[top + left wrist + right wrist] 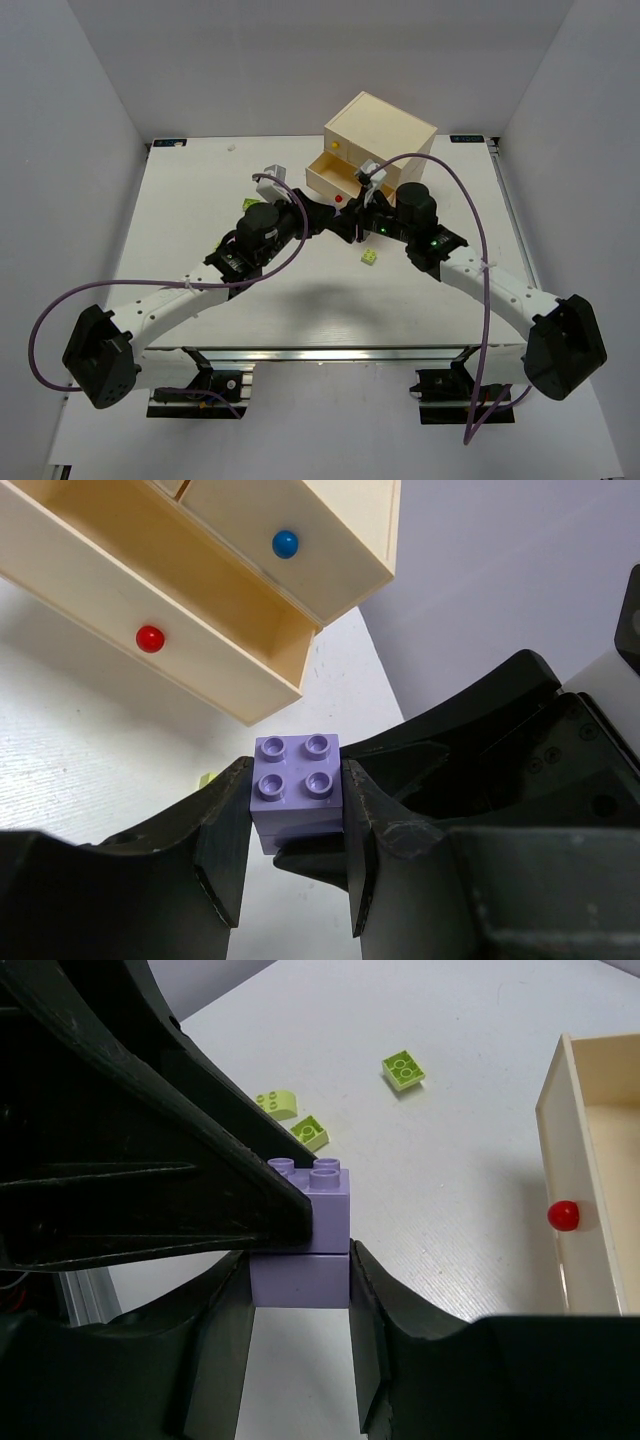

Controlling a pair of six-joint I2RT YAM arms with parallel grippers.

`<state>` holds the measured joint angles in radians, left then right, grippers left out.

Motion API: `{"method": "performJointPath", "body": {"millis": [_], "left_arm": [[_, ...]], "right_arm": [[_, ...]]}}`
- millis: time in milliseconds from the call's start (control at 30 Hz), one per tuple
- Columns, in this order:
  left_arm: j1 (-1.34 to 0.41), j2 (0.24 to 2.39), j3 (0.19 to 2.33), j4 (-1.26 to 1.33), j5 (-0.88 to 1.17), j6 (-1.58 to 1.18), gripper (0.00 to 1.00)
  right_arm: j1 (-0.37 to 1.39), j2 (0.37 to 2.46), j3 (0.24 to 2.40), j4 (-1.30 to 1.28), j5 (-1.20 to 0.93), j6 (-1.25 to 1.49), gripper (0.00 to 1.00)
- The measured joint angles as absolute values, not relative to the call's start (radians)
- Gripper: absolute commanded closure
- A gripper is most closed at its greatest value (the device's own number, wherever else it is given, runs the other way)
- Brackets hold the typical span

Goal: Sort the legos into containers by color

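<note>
Left claw point(296, 815) is clamping the upper lavender lego point(295, 770) by its two sides, studs facing the wrist camera. Right claw point(298, 1285) is gripping the lower lavender lego point(300, 1278), one finger pressing each side. The two legos are sitting stacked, one on the other, so both claws are holding the same stack from opposing directions. The stack is hanging between the arms, just in front of the cream chest point(380, 125). The chest's bottom drawer point(330, 178) is standing pulled out, its red knob point(563, 1216) facing the claws. The drawer with the blue knob point(285, 544) is sitting above it. Four lime legos point(403, 1070) are lying loose on the desk point(180, 200), apart from the stack and outside the drawer.
</note>
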<state>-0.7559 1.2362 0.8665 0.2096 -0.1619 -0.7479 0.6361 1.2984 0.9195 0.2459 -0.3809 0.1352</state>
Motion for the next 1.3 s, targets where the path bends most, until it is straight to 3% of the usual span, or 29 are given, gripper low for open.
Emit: {"method": "performJointPath", "body": {"millis": [667, 933, 1300], "left_arm": [[-0.741, 1.261, 0.949, 0.198, -0.255, -0.691, 1.00], [-0.730, 1.387, 1.064, 0.171, -0.272, -0.591, 1.00], [-0.702, 1.427, 1.104, 0.151, -0.281, -0.522, 1.00]], "right_arm": [[0.583, 1.248, 0.888, 0.224, -0.369, 0.092, 1.00], [0.546, 1.282, 0.984, 0.162, -0.152, -0.020, 1.00], [0.535, 1.518, 1.158, 0.083, 0.078, -0.122, 1.00]]}}
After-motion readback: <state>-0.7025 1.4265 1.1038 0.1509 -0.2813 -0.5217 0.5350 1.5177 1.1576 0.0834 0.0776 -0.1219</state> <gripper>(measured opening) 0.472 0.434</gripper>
